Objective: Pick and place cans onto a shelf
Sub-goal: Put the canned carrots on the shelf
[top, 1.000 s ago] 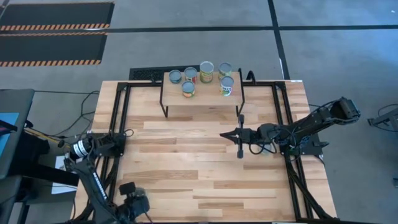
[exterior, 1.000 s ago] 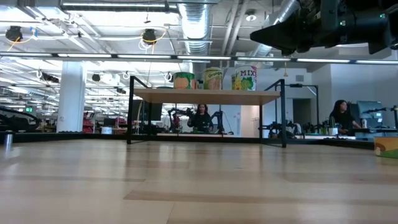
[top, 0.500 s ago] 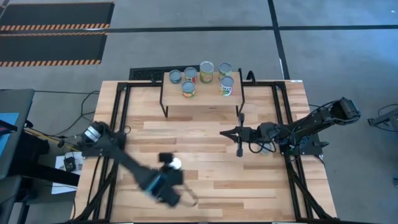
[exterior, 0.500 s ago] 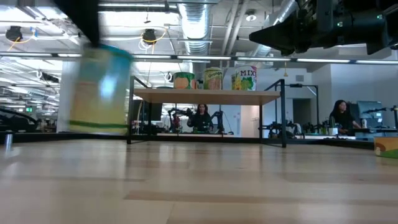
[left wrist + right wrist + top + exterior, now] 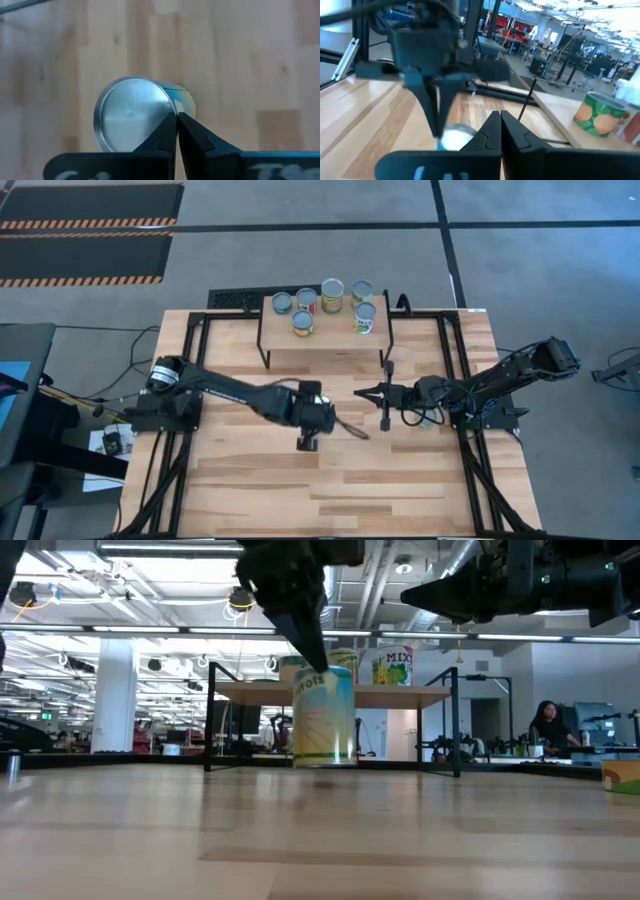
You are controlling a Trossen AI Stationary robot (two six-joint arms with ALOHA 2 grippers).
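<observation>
Mid-table | left pincer (image 5: 309, 442) pinching can (image 5: 323, 717), label blurred | right pincer (image 5: 366, 396) pressed together

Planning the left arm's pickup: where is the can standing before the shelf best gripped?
Grip the can across its curved side wall, mid-height, coming straight down from above. It stands upright on the table with its round silvery lid facing up.
</observation>
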